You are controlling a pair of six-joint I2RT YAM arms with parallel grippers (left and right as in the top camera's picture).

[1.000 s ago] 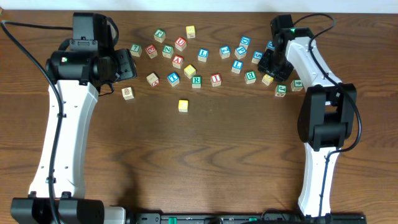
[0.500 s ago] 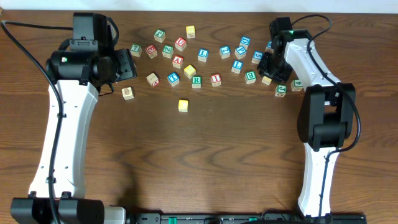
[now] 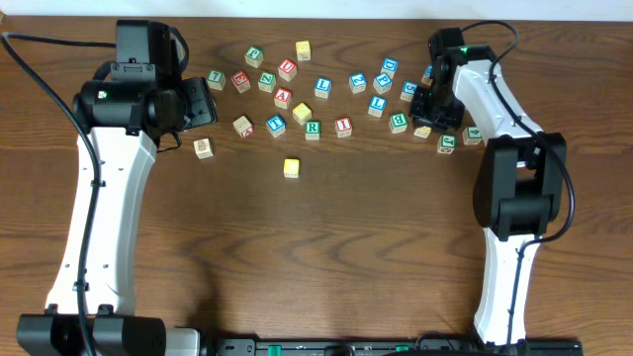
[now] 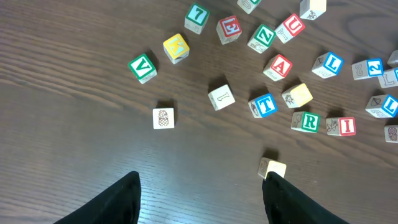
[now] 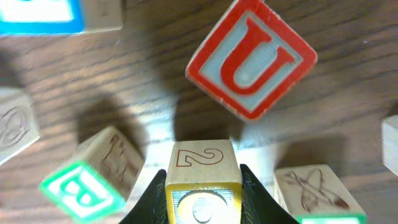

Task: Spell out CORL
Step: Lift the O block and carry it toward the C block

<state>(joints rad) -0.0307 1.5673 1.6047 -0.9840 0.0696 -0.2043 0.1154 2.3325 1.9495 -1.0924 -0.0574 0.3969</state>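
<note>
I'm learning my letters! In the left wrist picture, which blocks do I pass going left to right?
green V → 7 → red E → blue T → green R → red I. Overlapping blocks skipped.

Your right gripper has nudged slightly left over the yellow block; its fingers now pinch it.

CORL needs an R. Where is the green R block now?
In the overhead view, the green R block sits far-centre, between the blue T block on its left and the red I block on its right.
</note>
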